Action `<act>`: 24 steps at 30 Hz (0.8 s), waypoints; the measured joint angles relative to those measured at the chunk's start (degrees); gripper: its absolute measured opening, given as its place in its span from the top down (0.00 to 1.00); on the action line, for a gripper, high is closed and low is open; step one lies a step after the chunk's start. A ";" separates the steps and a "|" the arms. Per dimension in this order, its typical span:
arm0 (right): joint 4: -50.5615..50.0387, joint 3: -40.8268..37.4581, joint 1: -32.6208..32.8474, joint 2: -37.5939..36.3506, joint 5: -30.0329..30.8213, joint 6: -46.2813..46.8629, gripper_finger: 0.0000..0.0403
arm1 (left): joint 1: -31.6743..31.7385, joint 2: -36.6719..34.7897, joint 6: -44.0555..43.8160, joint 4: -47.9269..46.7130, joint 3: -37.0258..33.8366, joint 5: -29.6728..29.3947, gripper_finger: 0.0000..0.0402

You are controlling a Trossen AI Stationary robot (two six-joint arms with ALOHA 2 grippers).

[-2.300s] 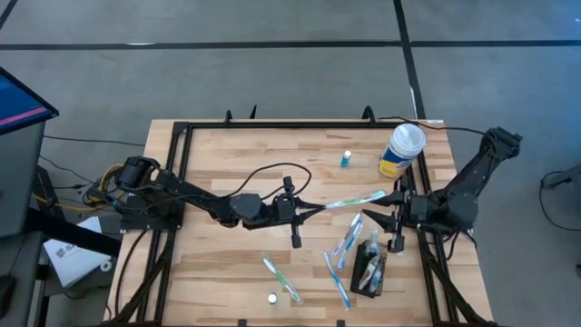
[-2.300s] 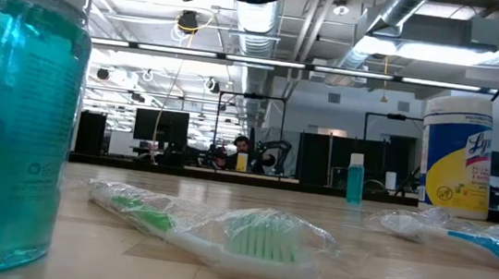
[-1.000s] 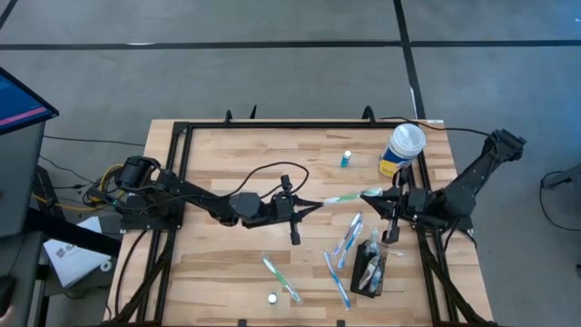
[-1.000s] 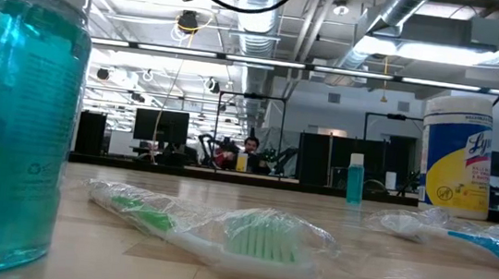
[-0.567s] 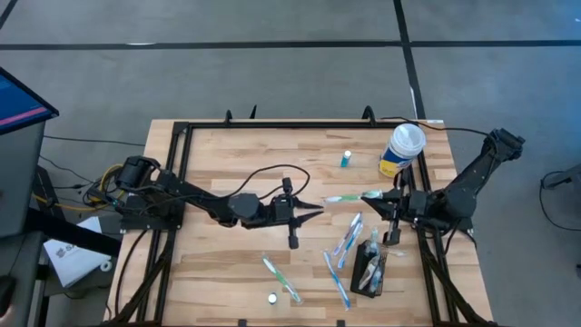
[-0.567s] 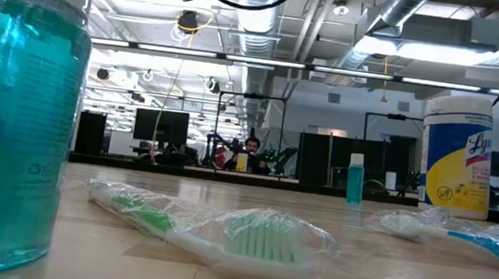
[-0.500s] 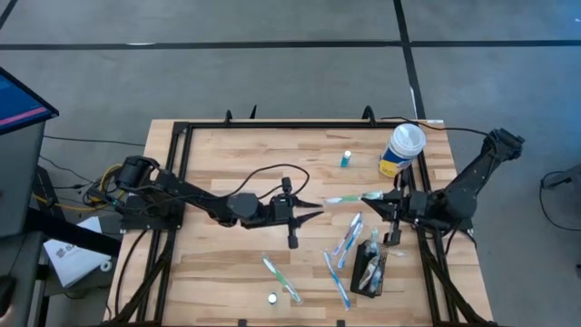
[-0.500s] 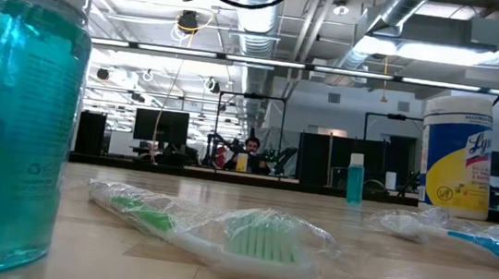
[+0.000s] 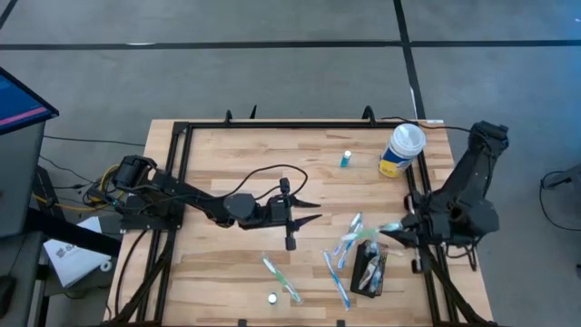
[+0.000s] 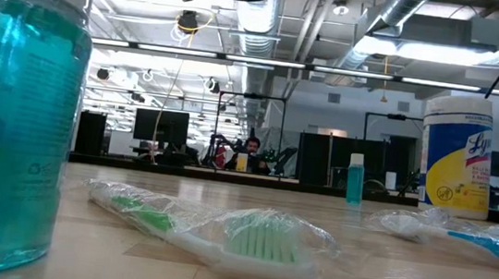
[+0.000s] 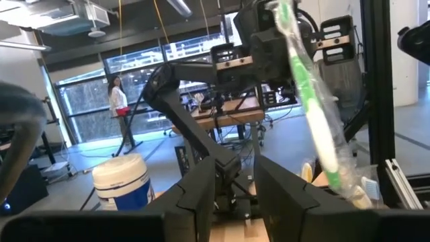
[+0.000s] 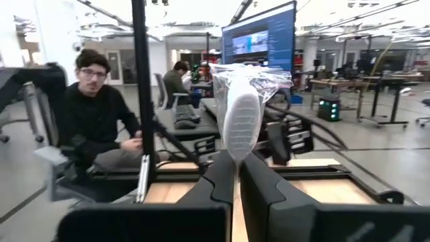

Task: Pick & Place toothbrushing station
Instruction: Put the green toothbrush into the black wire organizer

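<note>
Near the right end of the surface's front edge: toothbrushing station (image 9: 369, 271), a small black rectangular holder with dark sides, long axis running roughly front to back, tilted slightly; it holds a few wrapped toothbrushes, their ends sticking out of its rear end. Just left of it, loose on the wooden surface (image 9: 227, 154): a cluster of blue toothbrushes in clear wrap (image 9: 344, 243), and another blue one (image 9: 338, 282) toward the front edge. Further left near the front edge: a green wrapped toothbrush (image 9: 280, 278) and a small white cap (image 9: 270, 297). Right rear corner: a white-lidded yellow-and-blue canister (image 9: 400, 151), with a small teal bottle (image 9: 346, 160) just left of it. Right gripper (image 9: 396, 233): above the station's rear end, fingers clamped narrowly on a wrapped green-handled toothbrush (image 9: 388, 227), whose white head end stands up between the fingers in the right wrist view. Left gripper (image 9: 313, 211): over the middle of the surface, pointing toward the right edge, fingers parted and holding nothing. Large teal bottle (image 10: 13, 105): close at the low camera's edge.
</note>
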 joint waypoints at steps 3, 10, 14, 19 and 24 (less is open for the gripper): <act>-3.40 1.24 3.99 0.02 4.08 1.11 1.00 | 0.00 0.00 0.00 -0.04 0.00 -0.02 0.76; -15.95 6.94 9.79 0.07 6.20 9.37 1.00 | 0.00 0.00 -0.02 -0.36 0.02 -0.02 0.75; -22.92 9.82 12.23 0.07 6.33 14.29 1.00 | 0.00 0.00 -0.02 -0.95 0.02 -0.04 0.75; -29.85 12.30 14.34 0.13 6.32 20.89 1.00 | 0.00 0.02 -0.04 -1.61 0.05 -0.07 0.75; -31.77 13.28 16.94 0.12 6.21 22.51 1.00 | 0.02 0.02 -1.06 -1.98 0.09 -0.07 0.75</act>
